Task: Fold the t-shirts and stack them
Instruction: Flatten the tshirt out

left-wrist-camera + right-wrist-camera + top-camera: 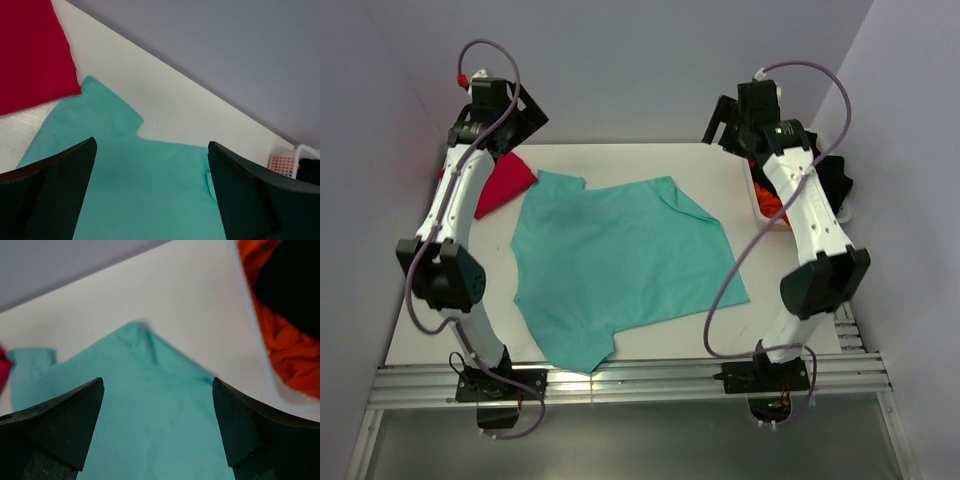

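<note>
Flatly spread over the middle of the white table (pixel 680 340), the teal-green t-shirt (pixel 620 265) is seen with its outline askew to the table's edges. A short sleeve points to the far-left corner, and the other short sleeve reaches to the near edge, left of centre. Its long axis runs roughly from left to right, judging from the outline.

Just beside that far-left sleeve, the crimson-red t-shirt (pixel 505 185) is laid at the table's far-left corner, partly hidden under the left arm.

Both hands are held raised over the far edge, so the teal-green t-shirt lies below them and toward the near side. The left hand (pixel 151 150) is found above the sleeve, its fingers wide apart with nothing between them. The right hand (pixel 157 385), likewise spread and empty, is placed above the far-right peak of the cloth. Each far corner is thus judged to be nearest its own arm, and a two-handed fold would be served by that.

A white bin (pixel 757 205) with orange cloth (pixel 280 350) is noted at the right.
</note>
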